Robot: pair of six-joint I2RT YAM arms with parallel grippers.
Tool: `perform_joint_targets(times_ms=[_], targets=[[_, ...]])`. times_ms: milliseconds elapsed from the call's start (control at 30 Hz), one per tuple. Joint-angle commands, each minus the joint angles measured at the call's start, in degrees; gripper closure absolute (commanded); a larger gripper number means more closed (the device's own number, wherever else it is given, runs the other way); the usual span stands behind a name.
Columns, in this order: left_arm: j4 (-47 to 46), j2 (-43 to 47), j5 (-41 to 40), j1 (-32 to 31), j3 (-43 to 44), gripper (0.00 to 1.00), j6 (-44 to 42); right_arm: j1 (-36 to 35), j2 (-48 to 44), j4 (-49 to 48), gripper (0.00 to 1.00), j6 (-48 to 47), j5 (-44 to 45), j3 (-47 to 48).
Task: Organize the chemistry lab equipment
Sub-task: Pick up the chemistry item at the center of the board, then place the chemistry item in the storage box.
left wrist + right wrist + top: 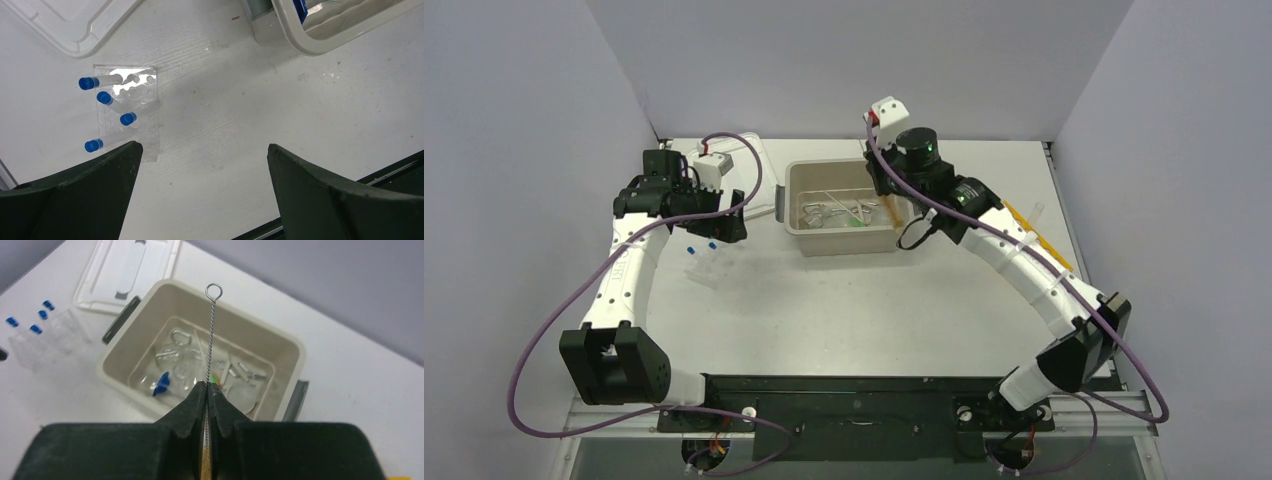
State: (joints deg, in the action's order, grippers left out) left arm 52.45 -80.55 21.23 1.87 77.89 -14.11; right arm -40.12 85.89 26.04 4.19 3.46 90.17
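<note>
My right gripper (pixel 207 385) is shut on the twisted wire stem of the wire brush (pixel 210 330). Its loop end points out over the beige tub (pixel 125 347), and the brown bristles lie back between the fingers. The gripper hovers over the tub's right side in the top view (pixel 882 182). The tub holds clear glassware, metal tweezers (pixel 177 335), a green-and-red spatula (pixel 215 377) and a blue-capped piece (pixel 161 384). My left gripper (pixel 202 147) is open and empty above the table, beside a clear rack (pixel 142 95) with several blue-capped tubes (pixel 127 119).
The white lid (pixel 749 165) lies flat at the back left, behind the left arm. The tub's rim and grey handle (pixel 325 42) show just right of the left gripper. An orange-yellow strip and a clear tube (pixel 1029 222) lie at the table's right edge.
</note>
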Motion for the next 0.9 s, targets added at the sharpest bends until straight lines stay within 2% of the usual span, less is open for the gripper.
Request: perform_joint_targets(times_ms=[0, 133, 267, 433, 700, 867], targets=[[-1.7, -0.1, 0.7, 0.3, 1.8, 0.03, 0.0, 3.9, 10.9, -3.9, 1.00, -9.4, -2.0, 6.5], [-1.5, -0.8, 0.8, 0.3, 2.4, 0.03, -0.1, 5.4, 18.9, -7.2, 1.00, -12.5, -1.8, 10.8], [-1.0, -1.8, 0.8, 0.2, 3.4, 0.03, -0.3, 5.5, 23.6, -13.0, 1.00, -15.6, -1.3, 10.0], [-1.0, -2.7, 0.1, 0.3, 4.0, 0.03, -0.8, 5.3, 27.7, -14.1, 1.00, -19.0, -2.4, 9.3], [-2.4, -8.1, -0.5, -1.0, 7.9, 0.03, 0.9, 4.7, 29.9, -10.3, 1.00, -18.1, -5.0, 5.3], [-4.8, -11.9, -3.0, -3.3, 9.6, 0.03, 2.0, 4.5, 26.3, -12.7, 1.00, -11.7, -1.1, -4.6]])
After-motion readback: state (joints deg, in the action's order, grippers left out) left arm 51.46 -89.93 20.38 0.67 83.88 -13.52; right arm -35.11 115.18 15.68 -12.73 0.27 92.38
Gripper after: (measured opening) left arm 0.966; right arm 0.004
